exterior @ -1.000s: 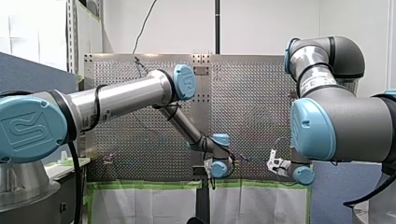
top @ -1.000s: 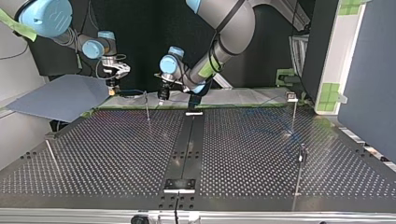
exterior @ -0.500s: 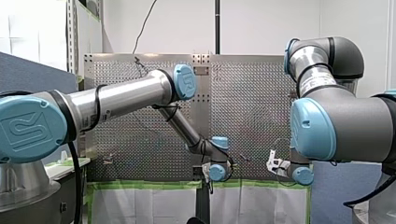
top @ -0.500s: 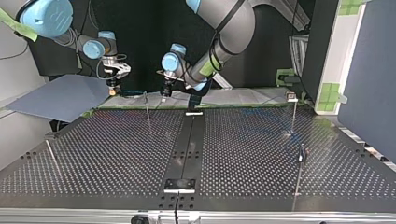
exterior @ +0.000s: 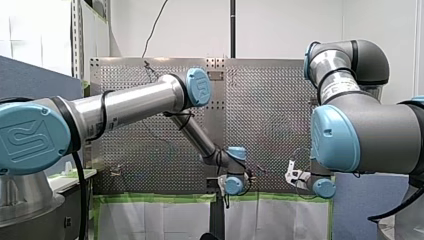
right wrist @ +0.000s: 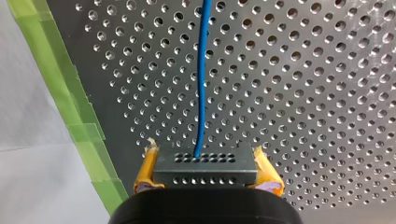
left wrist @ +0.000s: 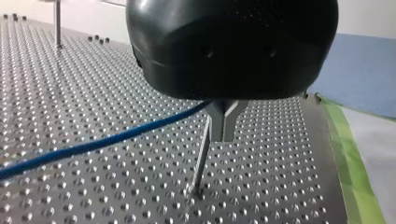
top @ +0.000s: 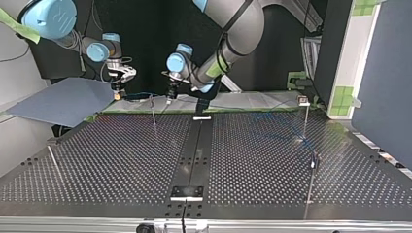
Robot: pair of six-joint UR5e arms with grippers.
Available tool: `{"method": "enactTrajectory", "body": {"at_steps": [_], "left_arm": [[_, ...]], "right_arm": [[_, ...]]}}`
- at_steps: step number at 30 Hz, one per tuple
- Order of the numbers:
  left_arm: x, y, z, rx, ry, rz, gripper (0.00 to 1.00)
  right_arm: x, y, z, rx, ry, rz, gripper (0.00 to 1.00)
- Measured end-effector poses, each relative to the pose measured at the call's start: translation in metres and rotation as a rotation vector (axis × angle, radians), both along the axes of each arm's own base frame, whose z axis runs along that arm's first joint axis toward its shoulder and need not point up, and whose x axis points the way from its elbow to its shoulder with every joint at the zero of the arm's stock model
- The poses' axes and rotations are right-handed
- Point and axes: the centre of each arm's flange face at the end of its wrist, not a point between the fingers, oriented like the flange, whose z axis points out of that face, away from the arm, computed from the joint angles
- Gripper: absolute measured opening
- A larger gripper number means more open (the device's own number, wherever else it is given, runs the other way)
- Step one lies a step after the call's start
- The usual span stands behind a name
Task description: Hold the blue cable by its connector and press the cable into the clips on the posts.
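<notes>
My right gripper [right wrist: 205, 153] is shut with its yellow pads [right wrist: 148, 169] clamped on the dark connector block [right wrist: 205, 167]. The blue cable [right wrist: 201, 79] runs straight out ahead of it over the perforated table. In the top view my right gripper [top: 117, 92] hangs at the far left edge, and the cable [top: 141, 95] stretches to my left gripper [top: 169, 99]. My left gripper's [left wrist: 223, 134] metal fingers are shut on the cable [left wrist: 107, 140], just above a thin post [left wrist: 201, 161]. That post [top: 152, 110] stands between the two grippers.
More posts stand at the top view's right [top: 305, 119] [top: 313, 167] and left [top: 53, 162]. A blue-grey panel [top: 63, 99] lies off the table's far left corner. Green tape [right wrist: 79, 126] lines the table's edge. Another post [left wrist: 57, 25] stands far behind my left gripper.
My left gripper has shifted slightly near the post, with its wrist dropping a little in the front view. My right gripper has stayed put with the connector.
</notes>
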Motion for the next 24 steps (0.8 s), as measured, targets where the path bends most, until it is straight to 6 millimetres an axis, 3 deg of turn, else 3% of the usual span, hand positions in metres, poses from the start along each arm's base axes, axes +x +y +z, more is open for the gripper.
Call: {"method": "enactTrajectory", "body": {"at_steps": [20,24], "left_arm": [[0.013,0.001,0.006,-0.015,-0.013,0.003,0.00],[0.018,0.002,-0.001,-0.012,-0.009,0.007,0.00]], "right_arm": [[-0.001,-0.001,-0.003,0.000,-0.006,-0.003,0.00],[0.000,-0.002,-0.003,-0.003,-0.007,-0.002,0.00]]}}
